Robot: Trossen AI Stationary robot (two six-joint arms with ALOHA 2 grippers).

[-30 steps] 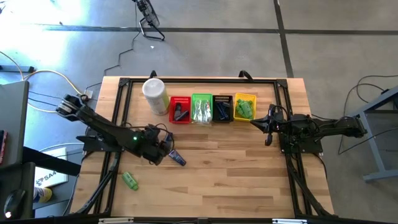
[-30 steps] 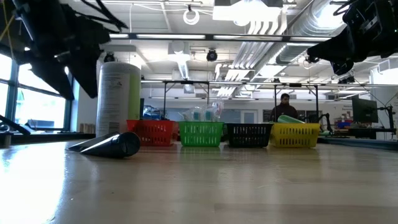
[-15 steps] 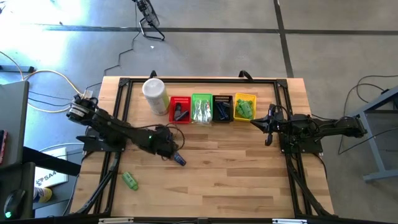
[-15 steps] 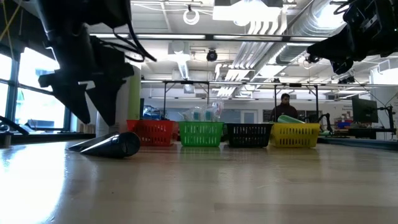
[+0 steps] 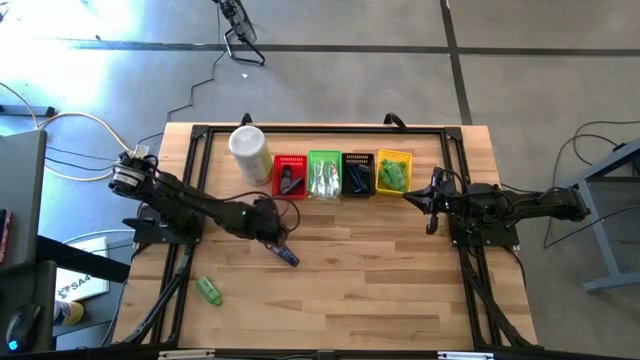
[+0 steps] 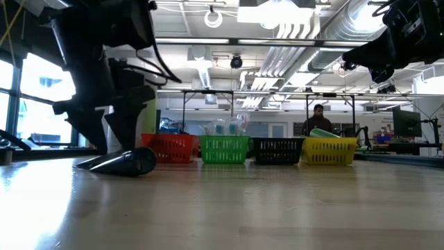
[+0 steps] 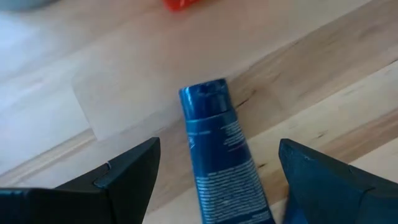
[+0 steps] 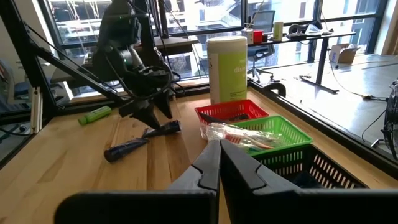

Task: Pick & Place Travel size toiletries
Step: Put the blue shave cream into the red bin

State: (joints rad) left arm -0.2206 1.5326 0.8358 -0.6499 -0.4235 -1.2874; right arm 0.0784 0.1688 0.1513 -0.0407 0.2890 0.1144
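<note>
Four small baskets [image 5: 342, 173] stand in a row at the far side of the wooden table [image 5: 380, 280]: one red, one green, one black, one yellow, each holding toiletries, with one tall white canister [image 5: 249, 153] just beside the red one. Three items lie loose on the boards: two dark blue tubes close together near the middle and a green mini bottle [image 5: 208, 290] well apart, toward the near left edge. The left gripper [image 7: 214, 180] hangs low over one of the tubes, its two fingers spread wide on either side, apart from it. The right gripper [image 8: 219, 163], fingers pressed together and holding nothing, waits by the yellow basket. One person shows in the room behind.
</note>
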